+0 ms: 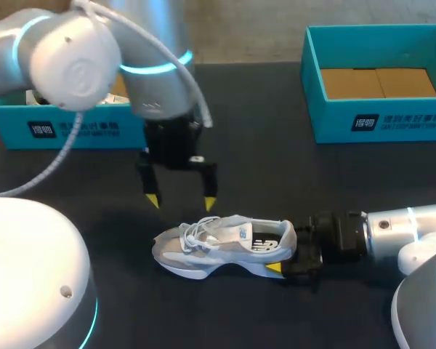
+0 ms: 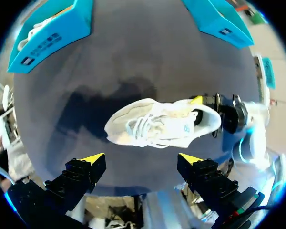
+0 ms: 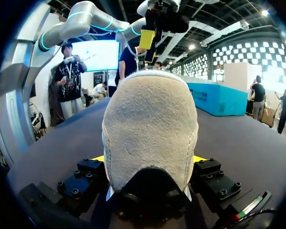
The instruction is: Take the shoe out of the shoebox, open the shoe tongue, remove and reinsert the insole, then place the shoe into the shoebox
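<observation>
There is one white sneaker (image 1: 221, 246), two teal shoeboxes (image 1: 330, 123), and two yellow-tipped grippers: the left gripper (image 1: 180, 201) and the right gripper (image 1: 285, 256).

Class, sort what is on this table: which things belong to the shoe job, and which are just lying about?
Belonging: shoe; empty shoebox, far right; right gripper, shut on the shoe's heel; left gripper, open above the shoe; second shoebox, far left, with something white inside.

Lying about: nothing.
</observation>
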`<state>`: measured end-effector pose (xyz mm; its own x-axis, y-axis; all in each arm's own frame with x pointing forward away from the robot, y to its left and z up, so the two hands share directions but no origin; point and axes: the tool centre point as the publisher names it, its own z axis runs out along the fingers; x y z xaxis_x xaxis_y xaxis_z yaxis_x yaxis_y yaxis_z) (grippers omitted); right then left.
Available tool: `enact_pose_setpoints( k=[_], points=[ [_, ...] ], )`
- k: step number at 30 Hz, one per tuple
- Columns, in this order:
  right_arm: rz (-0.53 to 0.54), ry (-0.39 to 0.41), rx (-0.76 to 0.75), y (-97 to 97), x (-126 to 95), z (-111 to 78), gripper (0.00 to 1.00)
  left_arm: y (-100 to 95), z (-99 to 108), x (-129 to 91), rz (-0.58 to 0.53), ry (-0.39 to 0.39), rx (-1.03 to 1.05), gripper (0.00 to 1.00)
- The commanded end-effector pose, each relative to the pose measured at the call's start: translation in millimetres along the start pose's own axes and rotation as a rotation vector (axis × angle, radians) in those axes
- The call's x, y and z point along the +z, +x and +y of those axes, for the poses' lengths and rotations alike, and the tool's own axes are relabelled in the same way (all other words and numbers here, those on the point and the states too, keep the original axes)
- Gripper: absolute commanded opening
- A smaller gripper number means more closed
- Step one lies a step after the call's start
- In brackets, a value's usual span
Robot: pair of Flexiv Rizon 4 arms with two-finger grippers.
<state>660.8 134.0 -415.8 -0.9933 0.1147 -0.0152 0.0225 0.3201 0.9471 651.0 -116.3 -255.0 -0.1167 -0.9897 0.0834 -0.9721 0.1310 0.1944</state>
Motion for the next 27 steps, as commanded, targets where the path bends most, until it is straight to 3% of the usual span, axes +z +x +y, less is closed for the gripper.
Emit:
enact_pose_setpoints(
  k=[1,8,22,27],
  points=[
    [0.0,0.006,0.001,1.2,1,-0.3,0.0,33.9,-2,12,-0.099,-0.023,-0.058,1.0],
    [0.0,0.006,0.001,1.2,1,-0.3,0.0,61.3,-10,31,-0.177,-0.067,-0.089,1.0],
    [0.0,0.006,0.001,1.2,1,-0.3,0.0,101.7,-20,63,-0.327,-0.027,-0.074,1.0],
    [0.0,0.006,0.001,1.2,1,-0.3,0.0,107.2,-26,75,-0.382,-0.025,-0.097,1.0]
  ],
)
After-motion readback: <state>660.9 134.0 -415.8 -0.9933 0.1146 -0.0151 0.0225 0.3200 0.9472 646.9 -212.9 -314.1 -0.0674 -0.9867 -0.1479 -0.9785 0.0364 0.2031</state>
